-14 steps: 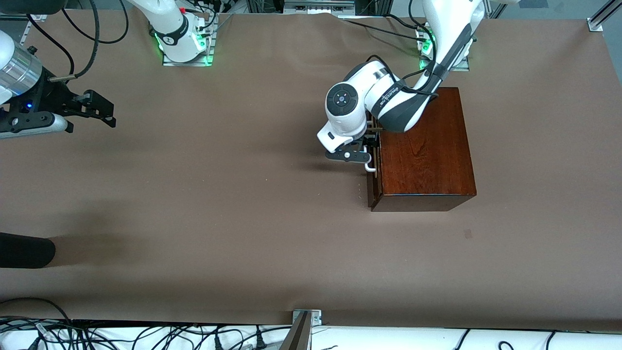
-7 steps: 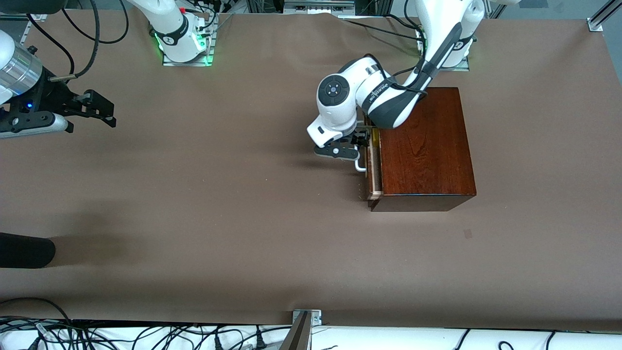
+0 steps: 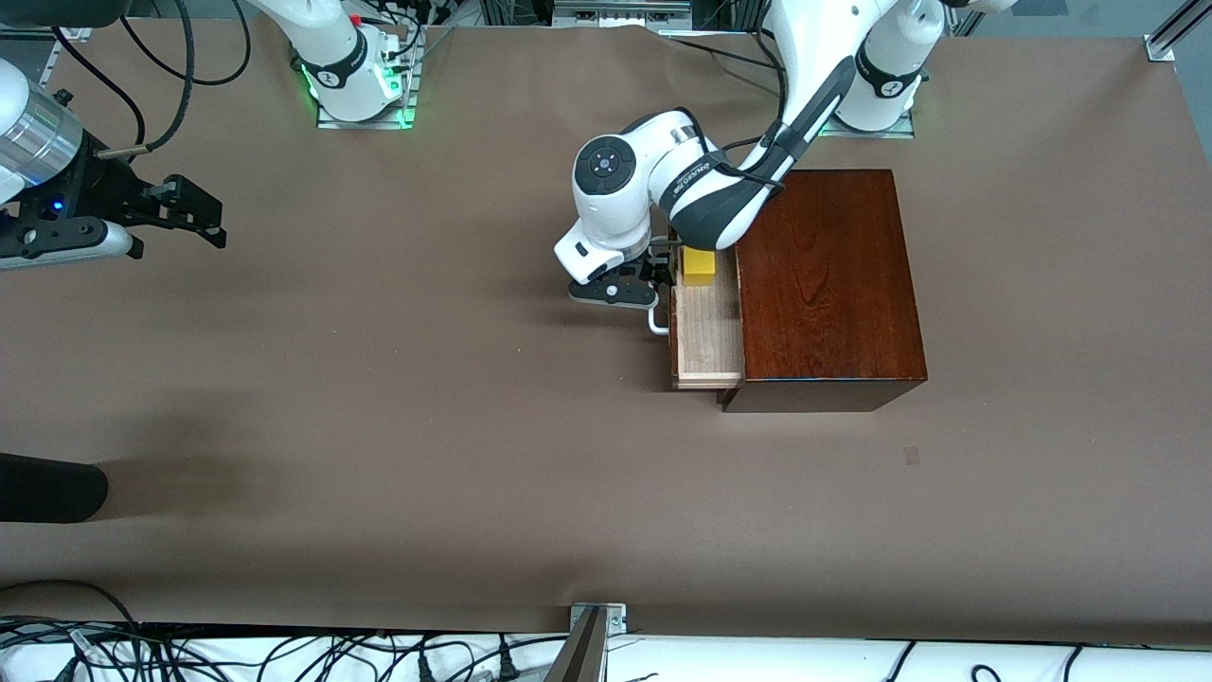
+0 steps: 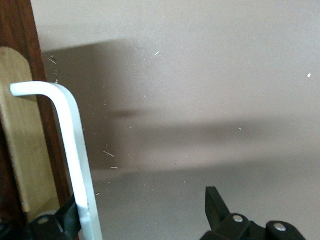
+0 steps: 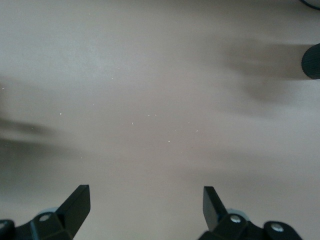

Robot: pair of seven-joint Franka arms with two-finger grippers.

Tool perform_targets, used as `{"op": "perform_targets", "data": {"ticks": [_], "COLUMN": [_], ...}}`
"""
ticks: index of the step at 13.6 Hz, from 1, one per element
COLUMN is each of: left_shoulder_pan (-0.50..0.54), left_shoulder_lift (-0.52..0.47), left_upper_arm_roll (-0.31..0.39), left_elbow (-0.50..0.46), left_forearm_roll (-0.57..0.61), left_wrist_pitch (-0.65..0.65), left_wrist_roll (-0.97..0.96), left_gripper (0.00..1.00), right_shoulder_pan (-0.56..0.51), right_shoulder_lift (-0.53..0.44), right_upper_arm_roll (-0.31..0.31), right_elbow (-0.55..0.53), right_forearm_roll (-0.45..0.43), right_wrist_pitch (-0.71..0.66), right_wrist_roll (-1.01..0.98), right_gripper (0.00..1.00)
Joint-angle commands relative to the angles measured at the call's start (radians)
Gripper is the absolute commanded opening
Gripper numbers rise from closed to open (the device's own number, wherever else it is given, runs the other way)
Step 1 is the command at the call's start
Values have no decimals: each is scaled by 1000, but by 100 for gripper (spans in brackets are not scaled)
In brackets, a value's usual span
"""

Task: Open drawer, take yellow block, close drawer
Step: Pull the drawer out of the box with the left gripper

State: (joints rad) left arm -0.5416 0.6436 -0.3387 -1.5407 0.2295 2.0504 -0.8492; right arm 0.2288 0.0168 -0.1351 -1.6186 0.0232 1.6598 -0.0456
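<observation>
The glossy mahogany box stands toward the left arm's end of the table. Its drawer is pulled partly out and shows a pale wood floor. The yellow block sits in the drawer at the end farther from the front camera. My left gripper is open at the white handle. In the left wrist view one finger sits between the handle and the drawer front, the other well clear. My right gripper waits open and empty over bare table.
A black rounded object lies at the table's edge at the right arm's end; it also shows in the right wrist view. A metal bracket sits at the table's edge nearest the front camera. Brown table spreads between the arms.
The left gripper has moved away from the box with the handle hooked. The drawer went from shut to partly open, and the yellow block came into view.
</observation>
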Motion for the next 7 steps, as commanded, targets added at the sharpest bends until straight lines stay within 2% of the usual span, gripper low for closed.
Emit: {"op": "perform_targets", "data": {"ticks": [1, 7], "left_shoulder_pan": [-46, -32], "left_shoulder_lift": [77, 18], "left_upper_arm_roll": [-14, -13], "left_elbow": [128, 129], "left_forearm_roll": [-5, 1], "left_wrist_pitch": [39, -42], "left_wrist_roll": [-30, -16], "left_gripper": [100, 100], "right_shoulder_pan": [1, 1], "right_shoulder_lift": [0, 0], "right_upper_arm_roll": [0, 0], "right_elbow": [14, 14], "right_forearm_roll": [-6, -8], "right_wrist_pitch": [-12, -11], "right_wrist_roll": [-7, -7], "right_gripper": [100, 100]}}
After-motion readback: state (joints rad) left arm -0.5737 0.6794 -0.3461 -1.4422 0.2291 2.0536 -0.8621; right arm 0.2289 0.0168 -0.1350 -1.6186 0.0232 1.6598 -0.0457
